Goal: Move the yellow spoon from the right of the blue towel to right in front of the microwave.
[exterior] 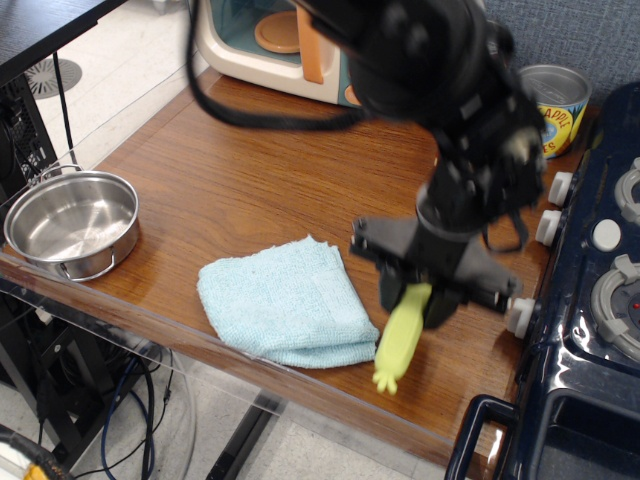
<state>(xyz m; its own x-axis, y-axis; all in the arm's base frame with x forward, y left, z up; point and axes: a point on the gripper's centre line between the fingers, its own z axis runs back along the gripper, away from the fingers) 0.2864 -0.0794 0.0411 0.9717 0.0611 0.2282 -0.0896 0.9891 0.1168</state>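
Observation:
The yellow spoon shows its pale yellow-green handle with the frilled end pointing toward the front table edge; its metal bowl is hidden between the fingers. My gripper is shut on the spoon's upper end and holds it just right of the blue towel, which lies folded near the front edge. The spoon looks slightly lifted off the table. The microwave, cream with a teal front and orange handle, stands at the back, partly hidden by the arm.
A steel pot sits at the left front corner. A pineapple can stands at the back right. The dark blue toy stove with white knobs lines the right side. The front table edge is close to the spoon.

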